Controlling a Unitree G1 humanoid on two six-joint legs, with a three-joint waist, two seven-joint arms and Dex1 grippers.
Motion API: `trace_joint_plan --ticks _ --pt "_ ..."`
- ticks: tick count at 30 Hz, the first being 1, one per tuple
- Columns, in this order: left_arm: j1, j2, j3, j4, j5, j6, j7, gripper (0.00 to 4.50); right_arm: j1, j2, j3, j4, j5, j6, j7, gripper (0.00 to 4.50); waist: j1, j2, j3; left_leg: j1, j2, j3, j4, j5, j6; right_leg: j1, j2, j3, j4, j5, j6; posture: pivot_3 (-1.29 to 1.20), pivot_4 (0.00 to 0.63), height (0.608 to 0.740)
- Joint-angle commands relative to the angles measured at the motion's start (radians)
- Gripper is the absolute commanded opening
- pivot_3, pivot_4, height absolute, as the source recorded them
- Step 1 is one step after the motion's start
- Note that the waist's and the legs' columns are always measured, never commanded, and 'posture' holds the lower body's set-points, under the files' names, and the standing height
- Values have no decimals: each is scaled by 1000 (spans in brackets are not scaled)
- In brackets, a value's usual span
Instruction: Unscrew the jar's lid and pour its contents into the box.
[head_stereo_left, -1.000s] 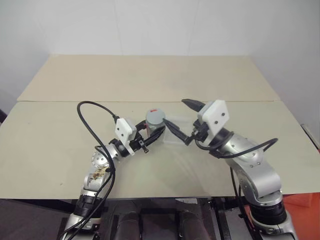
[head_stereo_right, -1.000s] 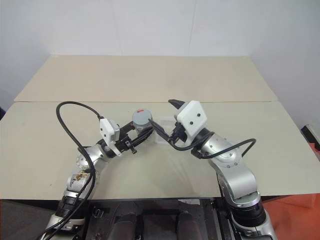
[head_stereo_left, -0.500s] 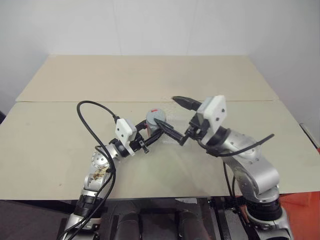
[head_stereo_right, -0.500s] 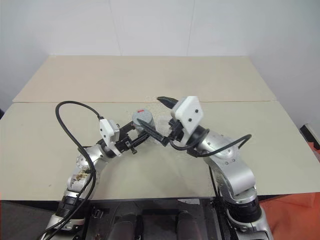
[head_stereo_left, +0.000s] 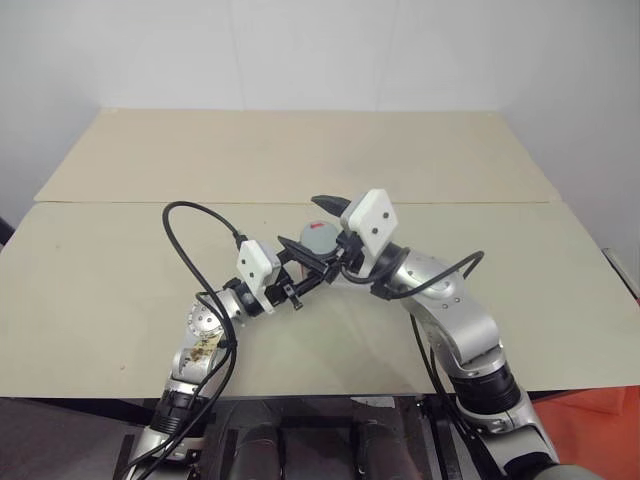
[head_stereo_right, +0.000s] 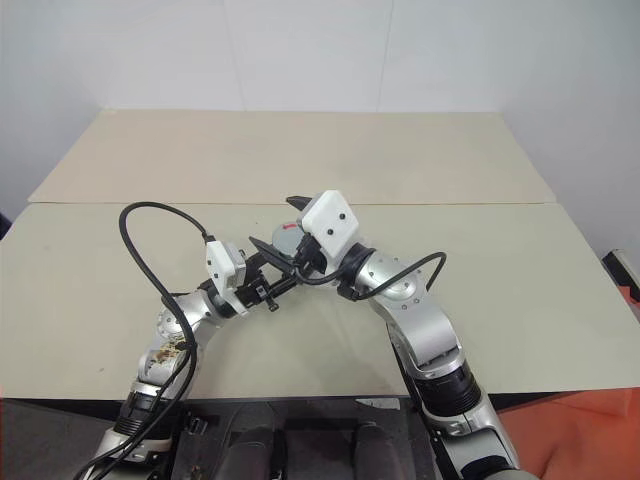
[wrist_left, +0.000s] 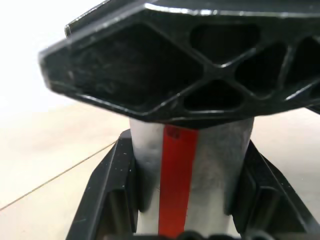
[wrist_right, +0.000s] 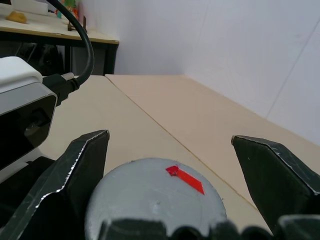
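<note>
My left gripper (head_stereo_left: 311, 266) is shut on the jar (wrist_left: 192, 170), a silvery-grey cylinder with a red vertical stripe, and holds it just above the table's middle. The grey lid (wrist_right: 155, 197) with its small red mark sits on the jar. My right gripper (head_stereo_left: 303, 222) is open, with one black finger on each side of the lid and not touching it. One of its fingers (wrist_left: 175, 65) crosses in front of the jar's top in the left wrist view. The contents are hidden inside the jar. The box is hidden behind my right arm.
The beige table (head_stereo_left: 120, 250) stretches wide on both sides, with a seam across it behind the grippers and a white wall beyond. A black cable (head_stereo_left: 195, 225) loops up from my left wrist.
My right gripper has swung left, still open, from beside the jar to where its fingers straddle the lid. The left gripper and the jar have stayed in place.
</note>
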Motion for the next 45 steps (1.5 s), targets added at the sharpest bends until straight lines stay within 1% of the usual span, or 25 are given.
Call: trace_joint_plan --ticks 1,11,20,26,31,35,37,42,45 --pt "5 5 14 -45 -12 -25 3 1922 25 -20 -42 -65 10 -20 7 4482 0 0 0 0 0 0 0 0 0 0 0 0 0 0 0 0 150 740" --pt "-3 18 37 -21 -28 -28 -8 1922 98 -94 -86 -137 30 -14 26 4482 0 0 0 0 0 0 0 0 0 0 0 0 0 0 0 0 150 740" --pt "-10 18 42 -6 -26 -37 -16 1922 137 -153 -136 -145 38 -26 39 4482 0 0 0 0 0 0 0 0 0 0 0 0 0 0 0 0 150 740" --pt "-6 14 41 0 -19 -45 -23 1922 153 -218 -170 -136 54 -55 94 4482 0 0 0 0 0 0 0 0 0 0 0 0 0 0 0 0 150 740" --pt "-8 12 39 8 -15 -50 -24 1922 155 -229 -171 -141 66 -54 120 4482 -2 0 0 0 0 0 0 0 0 0 0 0 0 0 0 0 150 740" --pt "-11 11 38 12 -10 -55 -21 1922 157 -253 -175 -201 158 -22 203 4482 0 0 0 0 0 0 0 0 0 0 0 0 0 0 0 0 150 740" --pt "-12 8 34 14 -6 -58 -19 1922 141 -248 -157 -207 154 -16 197 4482 0 0 0 0 0 0 0 0 0 0 0 0 0 0 0 0 150 740" --pt "-17 -1 17 14 5 -67 -21 1922 68 -180 -97 -184 149 18 161 4482 -3 0 0 1 0 0 0 0 0 0 0 0 1 0 0 0 150 740" --pt "-20 -4 11 15 9 -70 -19 1922 21 -130 -46 -149 111 22 132 4482 -1 0 0 1 0 0 0 0 0 0 1 0 1 0 0 0 150 740"
